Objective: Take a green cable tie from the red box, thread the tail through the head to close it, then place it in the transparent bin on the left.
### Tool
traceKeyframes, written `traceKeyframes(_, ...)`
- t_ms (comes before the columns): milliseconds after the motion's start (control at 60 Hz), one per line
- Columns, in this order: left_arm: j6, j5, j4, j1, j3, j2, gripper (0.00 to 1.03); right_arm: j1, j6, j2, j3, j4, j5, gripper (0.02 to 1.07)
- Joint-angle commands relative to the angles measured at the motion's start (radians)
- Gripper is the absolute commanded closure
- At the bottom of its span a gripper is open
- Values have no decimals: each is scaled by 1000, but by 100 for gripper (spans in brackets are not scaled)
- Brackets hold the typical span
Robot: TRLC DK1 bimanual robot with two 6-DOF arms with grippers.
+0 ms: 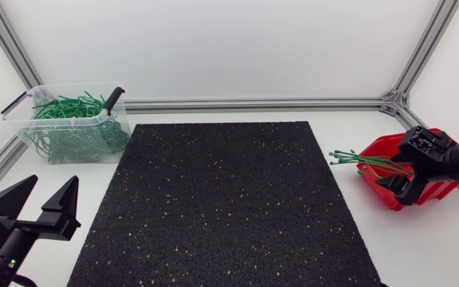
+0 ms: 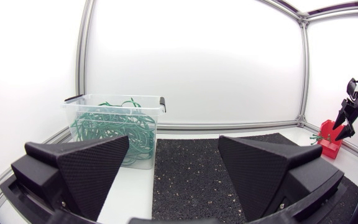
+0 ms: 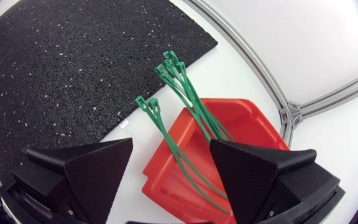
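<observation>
The right gripper (image 1: 401, 167) hangs over the red box (image 1: 387, 147) with its two wedge fingers spread wide and nothing caught between them. In its own wrist view the gap of the right gripper (image 3: 171, 144) sits right above the box (image 3: 241, 118), and the green cable ties (image 3: 185, 93) run out from beneath that gap, straight ahead of the fingers. Their tails lie in the box, under and between the fingers. Their heads poke out over the rim ahead of the gripper, onto the white table (image 1: 349, 239), close to the edge of the black mat (image 3: 55, 56). A couple of ties lie a little apart from the main bunch, off to the side of one finger. From above, the ties (image 1: 365, 162) fan out of the box towards the mat (image 1: 221, 207).

The left gripper (image 1: 54, 182) is well apart from all this, low at the near side of the table beside the mat. Its fingers also stand wide apart and hold nothing. Seen from its wrist, the left gripper (image 2: 174, 140) has the transparent bin (image 2: 114, 98) ahead of it and off to one finger's side. The bin (image 1: 54, 119) is stuffed with looped green ties (image 1: 74, 108). The red box (image 2: 329, 140) shows far ahead on the other side.
</observation>
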Motion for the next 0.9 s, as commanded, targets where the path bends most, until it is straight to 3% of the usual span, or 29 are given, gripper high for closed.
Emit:
traceKeyframes(0, -16, 6, -4, 0, -43, -5, 3, 21, -24, 16, -34, 37, 8, 26)
traceKeyframes(200, -16, 6, -4, 1, -43, -5, 3, 60, 10, 18, -64, 119, 12, 38)
traceKeyframes(450, -16, 6, -4, 8, -43, -5, 3, 77, 25, 44, -81, 206, 29, 61)
traceKeyframes(883, -16, 6, -5, 6, -43, -5, 3, 25, -11, 82, -107, 278, 29, 61)
